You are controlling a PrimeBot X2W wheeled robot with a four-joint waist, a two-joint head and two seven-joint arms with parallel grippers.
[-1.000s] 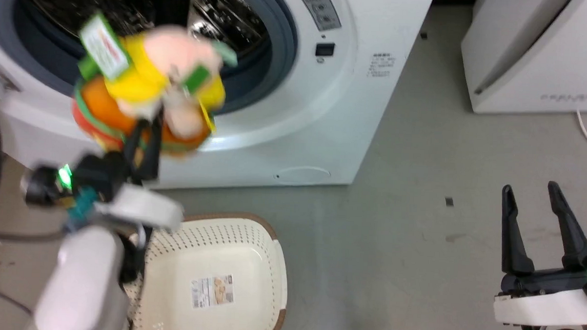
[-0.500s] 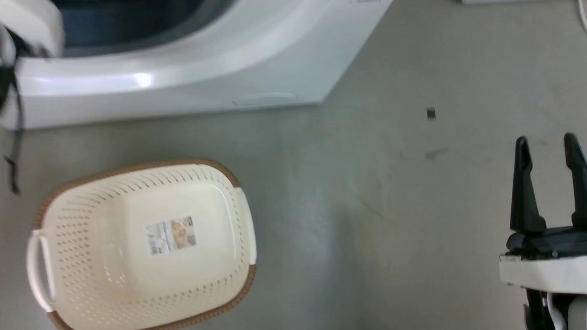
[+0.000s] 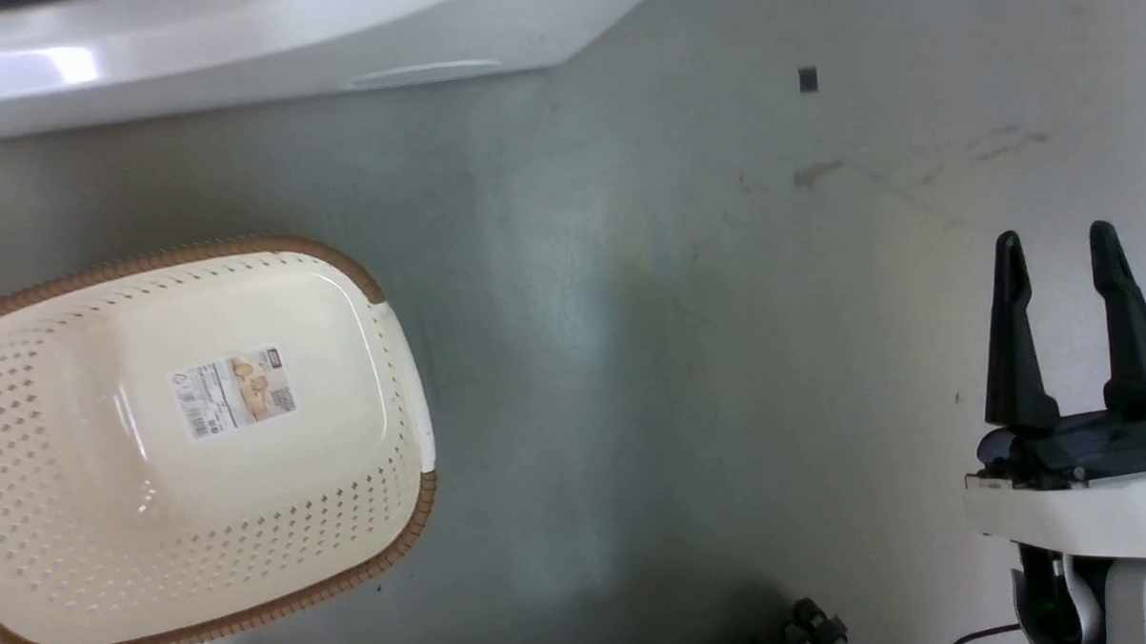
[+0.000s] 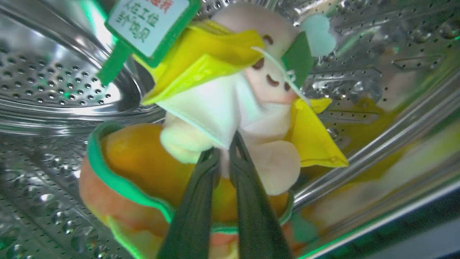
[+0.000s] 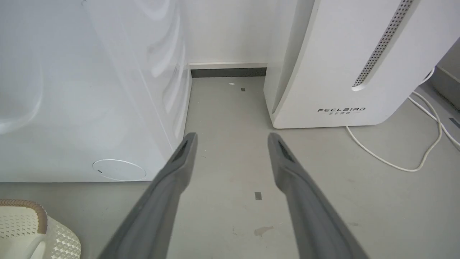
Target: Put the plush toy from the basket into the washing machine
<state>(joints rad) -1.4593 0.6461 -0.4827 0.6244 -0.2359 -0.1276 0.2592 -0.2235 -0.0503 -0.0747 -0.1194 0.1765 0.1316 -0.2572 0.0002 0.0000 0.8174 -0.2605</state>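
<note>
- The small soft plush toy [image 4: 230, 104], with a pale pink head and yellow and orange-red parts edged in green, hangs at the tip of my left gripper [image 4: 224, 145]. The gripper's two long dark fingers are pinched almost together on a fold of the toy's pale fabric.
- Its green-edged paper tag [image 4: 147, 21] sticks out past the fingertips, up and to their left in the wrist view, and a thin white thread crosses the face.
- The shiny perforated steel drum [image 4: 54, 90] of the large white washing machine [image 3: 259, 35] curves around and beyond the fingers. I judge the toy is already inside the opening. Whether it touches the drum wall I cannot tell.
- The step in hand is the release. I want to spread the fingers fully and let the toy drop deep in the drum. Then I check that neither thread nor tag clings to a finger, and back out along the fingers' own line.
- The cream perforated plastic basket [image 3: 204, 249] with a brown braided rim lies empty on the grey floor [image 3: 629, 362], well to the left of my right gripper [image 3: 1057, 248].
- That gripper is spread wide and holds nothing. I'd leave it parked.
</note>
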